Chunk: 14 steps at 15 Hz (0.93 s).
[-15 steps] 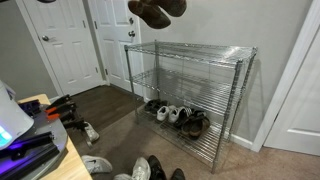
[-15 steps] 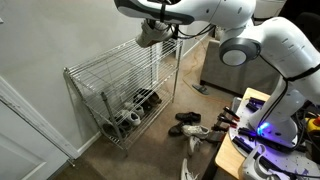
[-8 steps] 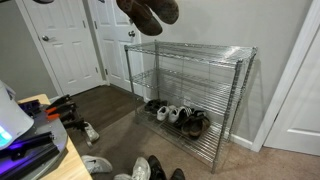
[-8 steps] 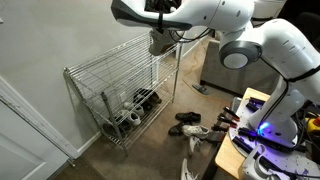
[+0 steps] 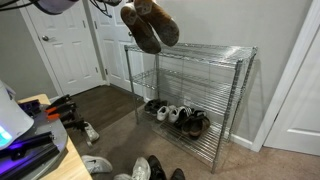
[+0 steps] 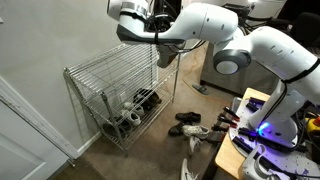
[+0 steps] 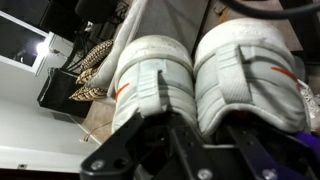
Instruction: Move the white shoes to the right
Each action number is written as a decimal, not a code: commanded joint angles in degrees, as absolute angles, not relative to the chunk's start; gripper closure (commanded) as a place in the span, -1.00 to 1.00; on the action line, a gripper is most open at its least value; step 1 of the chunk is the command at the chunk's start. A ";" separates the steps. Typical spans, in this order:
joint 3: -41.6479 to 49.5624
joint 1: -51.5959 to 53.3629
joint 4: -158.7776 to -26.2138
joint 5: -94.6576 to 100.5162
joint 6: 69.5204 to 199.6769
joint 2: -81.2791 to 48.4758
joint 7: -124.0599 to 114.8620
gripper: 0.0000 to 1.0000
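My gripper [image 7: 195, 138] is shut on the white shoes [image 7: 155, 85], a white and light-grey pair that fills the wrist view. In the exterior view with the doors the pair hangs in the air with its brownish soles showing [image 5: 150, 24] [image 6: 165, 52]. It is above and in front of the top shelf of the wire rack [image 5: 205, 52] [image 6: 100, 75]. The gripper [image 6: 158, 36] holds the pair more from the side. In the exterior view with the doors the fingers are hidden behind the shoes.
Several other shoes stand on the rack's bottom shelf [image 5: 178, 115] [image 6: 135, 105]. Loose shoes lie on the floor [image 5: 150, 168] [image 6: 190, 125]. A white door [image 5: 68, 45] stands left of the rack. A table with equipment [image 5: 30, 140] is in the near corner.
The arm has brought the held shoes lower and tilted them, closer to the rack's top shelf. The shoes on the rack and floor have not moved.
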<state>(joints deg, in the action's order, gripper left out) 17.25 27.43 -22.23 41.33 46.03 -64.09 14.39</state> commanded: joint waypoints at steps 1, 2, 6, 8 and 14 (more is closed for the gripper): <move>18.02 26.09 -23.00 45.66 44.05 -64.63 20.19 0.83; 17.96 25.53 -22.91 46.08 44.31 -65.02 20.50 0.83; 19.96 23.81 -20.75 50.99 48.20 -65.95 16.23 0.83; 20.56 22.14 -17.97 50.84 49.35 -65.72 13.71 0.84; 13.23 16.78 -20.21 38.96 50.42 -60.82 -3.77 0.84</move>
<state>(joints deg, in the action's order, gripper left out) 16.15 18.99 -19.87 44.27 49.89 -63.09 3.27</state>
